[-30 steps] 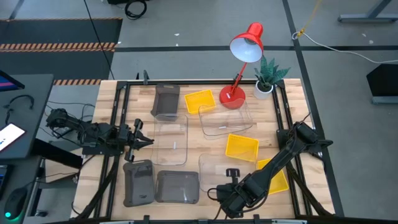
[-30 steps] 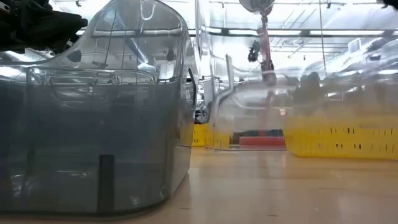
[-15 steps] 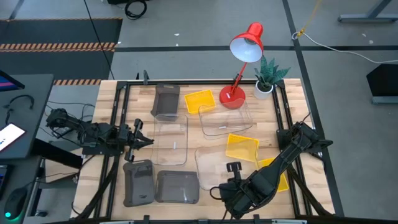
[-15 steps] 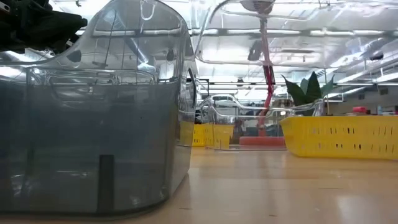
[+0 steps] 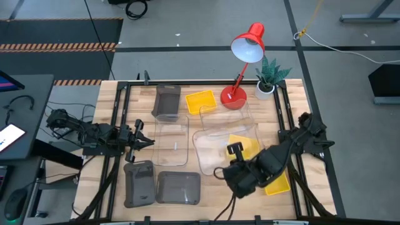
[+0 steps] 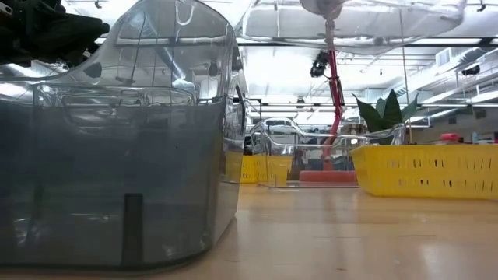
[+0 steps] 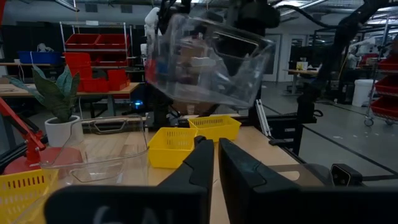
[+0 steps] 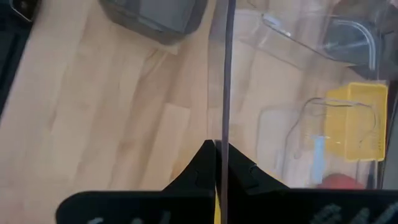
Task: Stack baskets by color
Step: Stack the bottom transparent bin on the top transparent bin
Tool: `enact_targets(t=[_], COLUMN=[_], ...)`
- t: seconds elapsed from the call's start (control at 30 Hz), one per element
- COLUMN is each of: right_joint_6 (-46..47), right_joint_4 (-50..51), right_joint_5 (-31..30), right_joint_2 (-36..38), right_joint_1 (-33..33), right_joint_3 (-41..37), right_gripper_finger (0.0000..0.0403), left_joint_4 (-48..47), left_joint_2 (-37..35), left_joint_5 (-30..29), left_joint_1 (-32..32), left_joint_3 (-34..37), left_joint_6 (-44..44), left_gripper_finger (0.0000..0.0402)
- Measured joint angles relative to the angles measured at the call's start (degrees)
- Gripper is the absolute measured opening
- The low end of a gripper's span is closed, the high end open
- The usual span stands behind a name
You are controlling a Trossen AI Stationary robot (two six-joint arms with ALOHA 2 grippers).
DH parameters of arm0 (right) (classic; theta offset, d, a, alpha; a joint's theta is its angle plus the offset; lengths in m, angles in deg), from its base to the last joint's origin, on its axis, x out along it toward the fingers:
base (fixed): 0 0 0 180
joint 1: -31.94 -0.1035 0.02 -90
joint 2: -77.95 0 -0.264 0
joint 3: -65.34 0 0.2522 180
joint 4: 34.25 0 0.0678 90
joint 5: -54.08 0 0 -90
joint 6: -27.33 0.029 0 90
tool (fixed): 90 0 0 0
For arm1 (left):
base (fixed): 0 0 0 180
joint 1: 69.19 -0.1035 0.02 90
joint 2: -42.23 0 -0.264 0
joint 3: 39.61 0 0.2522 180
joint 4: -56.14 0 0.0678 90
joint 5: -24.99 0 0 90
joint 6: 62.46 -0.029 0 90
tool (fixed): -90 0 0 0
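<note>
My right gripper (image 5: 234, 164) is shut on a clear basket (image 5: 220, 145) and holds it in the air above a yellow basket (image 5: 245, 144); the low view shows the clear basket (image 6: 366, 17) high up. Another yellow basket (image 5: 277, 181) lies under the right arm, a third (image 5: 200, 101) at the far side. Two more clear baskets (image 5: 172, 141) (image 5: 229, 120) rest on the table. Grey baskets stand at the near left (image 5: 139, 183) (image 5: 179, 187) and far left (image 5: 167, 102). My left gripper (image 5: 141, 142) waits shut at the table's left edge. My right gripper pinches the clear basket's near wall (image 8: 222, 124) between its two fingers, the wall running edge-on straight out from between them. The fingers slant down from above and from the table's near side. The basket is lifted clear of the table and tilted.
A red desk lamp (image 5: 245, 50) and a small potted plant (image 5: 269, 78) stand at the far right. A black frame (image 5: 116, 125) runs round the tabletop. Bare wood (image 5: 212, 187) shows at the near middle, where the lifted basket was.
My right gripper has risen and gone toward the table's far edge, rolling as it went. The clear basket, which lay on the table at the near middle, has been lifted clear and now hangs tilted over the yellow basket.
</note>
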Motion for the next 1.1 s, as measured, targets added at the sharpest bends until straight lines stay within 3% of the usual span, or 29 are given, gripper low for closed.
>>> enact_targets(t=[0.27,0.73,1.1], right_joint_6=[-6.6,-20.9,-30.7], right_joint_4=[-5.0,-17.3,-26.9], right_joint_5=[3.9,5.5,10.3], right_joint_2=[5.7,21.6,23.7], right_joint_1=[6.3,20.7,31.7], right_joint_3=[-8.4,-34.0,-41.1], right_gripper_finger=[0.0003,0.0003,0.0003], left_joint_4=[0.0,0.0,0.0], left_joint_2=[0.0,0.0,0.0], left_joint_5=[0.0,0.0,0.0], left_joint_1=[0.0,0.0,0.0], left_joint_3=[0.0,0.0,0.0], left_joint_6=[0.0,0.0,0.0], left_gripper_finger=[0.0036,0.0029,0.0033])
